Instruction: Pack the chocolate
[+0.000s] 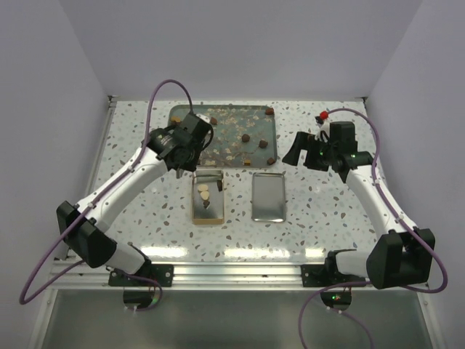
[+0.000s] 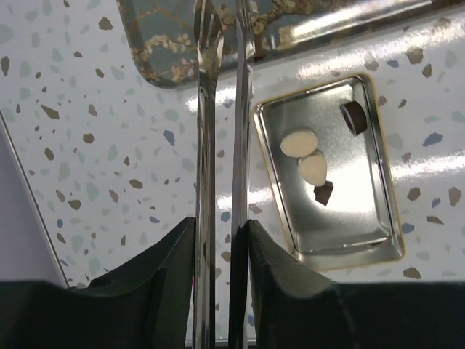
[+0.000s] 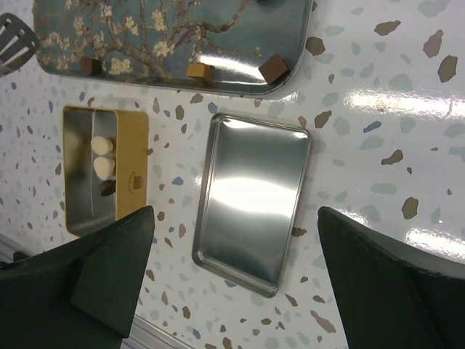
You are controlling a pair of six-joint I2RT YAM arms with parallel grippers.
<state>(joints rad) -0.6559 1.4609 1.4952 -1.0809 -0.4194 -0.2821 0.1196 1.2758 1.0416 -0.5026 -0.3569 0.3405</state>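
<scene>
The left gripper [image 2: 221,233] is clamping thin steel tongs [image 2: 205,109] near the rectangular gold tin [image 3: 134,156], where two cream-white oval chocolates [image 2: 298,142] and two dark pieces [image 2: 354,118] are lying. More brown cube pieces [image 3: 272,67] are sitting on the blossom-patterned metal tray [image 3: 182,29]. The right gripper [image 1: 299,153] is hanging spread wide above the flat silver lid [image 3: 251,196].

Tray [image 2: 167,40] and tongs [image 2: 205,109] cut off at top.

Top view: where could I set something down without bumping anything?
Bare table runs from the gold tin and the silver lid to the near edge, and also right of the lid. The lid's inside is bare too. Crowded: the floral tray, dotted with chocolate.
</scene>
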